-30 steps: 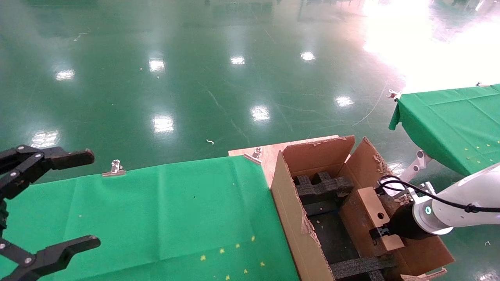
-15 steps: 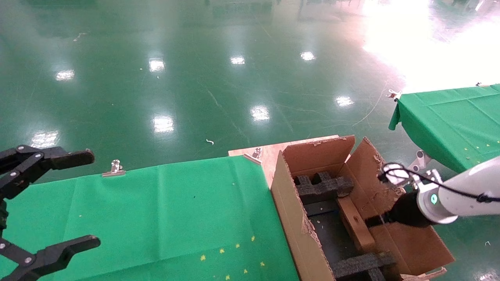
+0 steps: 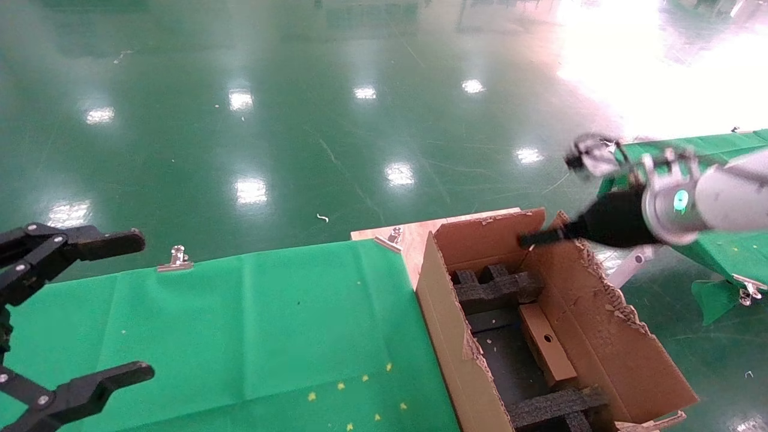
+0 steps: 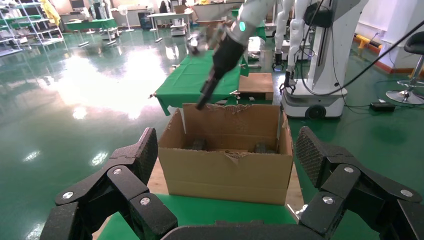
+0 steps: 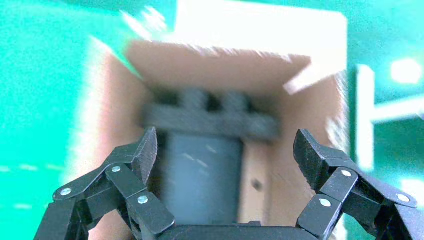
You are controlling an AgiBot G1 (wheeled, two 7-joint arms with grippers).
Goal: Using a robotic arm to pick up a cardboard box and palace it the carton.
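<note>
Right tool (image 3: 531,239) wide, empty, above the carton (image 3: 444,312) rim — cardboard box (image 3: 546,345) below, lengthwise along right wall.

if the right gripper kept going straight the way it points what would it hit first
Probably the carton: the open right gripper looks down into it, at the black foam insert and the dark floor beside the cardboard box. Depth is unclear.

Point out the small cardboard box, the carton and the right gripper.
cardboard box (image 3: 545,345): head view, top face near its hole.
carton (image 3: 445,312): head view, left outer wall.
right gripper (image 5: 225,175): right wrist view, midway between its open fingertips.
</note>
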